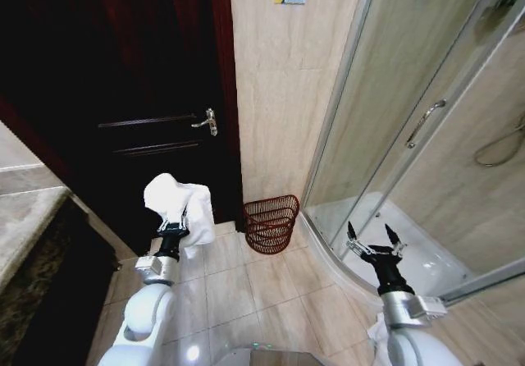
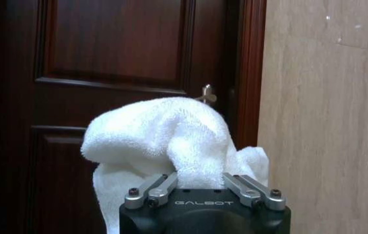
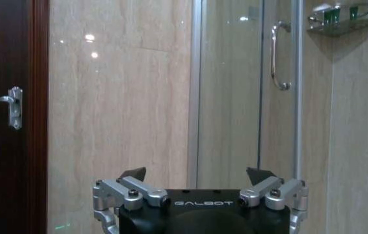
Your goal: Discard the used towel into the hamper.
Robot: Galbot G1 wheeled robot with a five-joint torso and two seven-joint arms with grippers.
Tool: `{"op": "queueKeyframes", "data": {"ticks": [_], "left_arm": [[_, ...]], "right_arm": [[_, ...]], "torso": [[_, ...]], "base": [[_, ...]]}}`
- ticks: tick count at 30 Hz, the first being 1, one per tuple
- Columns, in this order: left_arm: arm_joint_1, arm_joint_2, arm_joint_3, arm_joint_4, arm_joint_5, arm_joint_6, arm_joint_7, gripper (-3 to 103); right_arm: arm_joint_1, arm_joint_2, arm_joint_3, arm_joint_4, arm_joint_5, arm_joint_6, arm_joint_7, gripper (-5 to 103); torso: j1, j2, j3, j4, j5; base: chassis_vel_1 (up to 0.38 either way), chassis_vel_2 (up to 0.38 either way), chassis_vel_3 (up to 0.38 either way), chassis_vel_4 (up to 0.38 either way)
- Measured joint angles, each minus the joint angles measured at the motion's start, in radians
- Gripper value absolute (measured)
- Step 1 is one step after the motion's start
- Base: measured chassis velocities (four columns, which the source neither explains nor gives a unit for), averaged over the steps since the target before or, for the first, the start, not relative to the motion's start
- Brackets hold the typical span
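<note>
Left gripper (image 1: 174,218) is clamped on the white towel (image 1: 176,198), holding it up high. The hamper (image 1: 271,222) sits on the floor just right of it. Right gripper (image 1: 373,241) hangs spread apart, empty.

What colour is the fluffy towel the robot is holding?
White. The towel shows best in the left wrist view, clamped in the left gripper.

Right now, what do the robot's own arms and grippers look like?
Both arms are glossy white shells ending in grey metal wrist collars. The left gripper and right gripper have black bodies stamped GALBOT in pale letters, silver bolted finger linkages, and the right one shows dark pointed fingertips.
</note>
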Motion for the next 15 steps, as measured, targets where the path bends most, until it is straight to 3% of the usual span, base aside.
{"op": "queueKeyframes", "data": {"ticks": [15], "left_arm": [[-0.012, -0.014, 0.034, 0.014, 0.010, -0.020, 0.014, 15]], "right_arm": [[0.014, 0.009, 0.001, -0.024, -0.007, 0.014, -0.001, 100]], "torso": [[-0.033, -0.073, -0.040, 0.0000, 0.0001]], "base": [[0.000, 0.000, 0.000, 0.000]]}}
